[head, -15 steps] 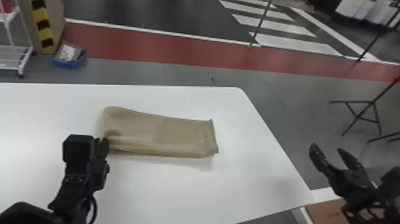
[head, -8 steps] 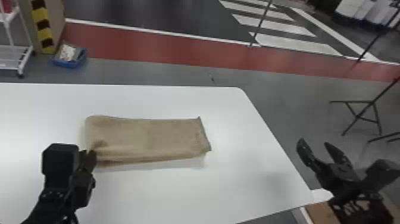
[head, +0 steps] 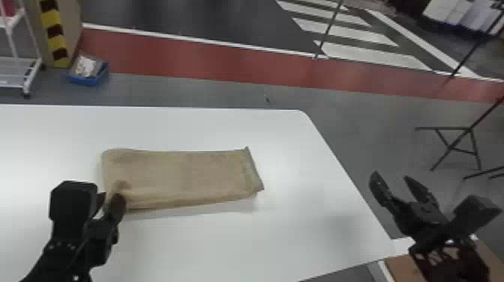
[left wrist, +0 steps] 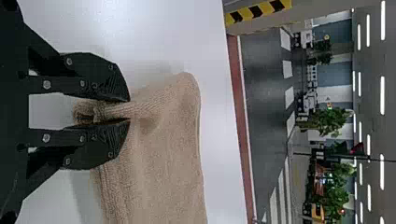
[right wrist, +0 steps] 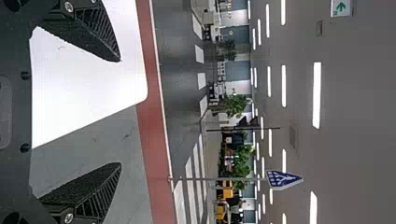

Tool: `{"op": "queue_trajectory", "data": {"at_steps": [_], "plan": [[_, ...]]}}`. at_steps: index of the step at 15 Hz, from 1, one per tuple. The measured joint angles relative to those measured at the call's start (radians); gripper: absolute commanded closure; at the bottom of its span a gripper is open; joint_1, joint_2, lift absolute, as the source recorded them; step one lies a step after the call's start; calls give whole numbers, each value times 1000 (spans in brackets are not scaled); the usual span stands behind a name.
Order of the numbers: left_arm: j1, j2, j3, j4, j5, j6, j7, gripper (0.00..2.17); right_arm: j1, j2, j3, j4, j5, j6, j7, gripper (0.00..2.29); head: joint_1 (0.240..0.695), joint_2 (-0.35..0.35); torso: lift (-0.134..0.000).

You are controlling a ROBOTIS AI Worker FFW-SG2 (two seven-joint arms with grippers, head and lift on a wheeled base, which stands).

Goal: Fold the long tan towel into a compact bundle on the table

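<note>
Head view: the towel (head: 180,176), being released by the left gripper (head: 109,200), has been drawn leftward, probably for straighter folding, with the right gripper (head: 392,176) wide.

I can read no words or numbers. From my right wrist I see a green arrow (right wrist: 341,7) on a white sign (right wrist: 348,12) by the ceiling, pointing left, and a blue sign (right wrist: 282,179) atop a pole (right wrist: 233,179), its white figure too small to tell.

The tan towel (head: 180,172) lies on the white table (head: 225,247), a folded oblong, one corner being released
</note>
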Motion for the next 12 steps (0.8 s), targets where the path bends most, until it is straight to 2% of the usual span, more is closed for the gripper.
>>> {"op": "queue_trajectory", "data": {"at_steps": [3,5,8,9,10,11,12], "plan": [[33,18,25,-82,-15,17,-6,29,-12,-4,0,6,4,10,0,83,695,-350,-125],[65,25,68,-155,-49,20,-2,29,-27,-5,5,7,14,35,1,49,695,-350,-125],[40,33,102,-182,-63,15,-28,120,-65,-8,48,6,55,94,2,83,695,-350,-125],[17,30,95,-161,-62,5,-45,275,-76,-7,68,4,68,108,1,90,695,-350,-125],[-13,23,78,-123,-61,-12,-60,532,-89,-4,92,1,78,127,-1,90,695,-350,-125],[-44,14,53,-78,-60,-25,-67,977,-101,-1,115,-2,88,146,-8,90,695,-350,-125],[-75,4,31,-38,-60,-29,-74,1679,-111,0,134,-3,96,162,-17,90,695,-350,-125]]}}
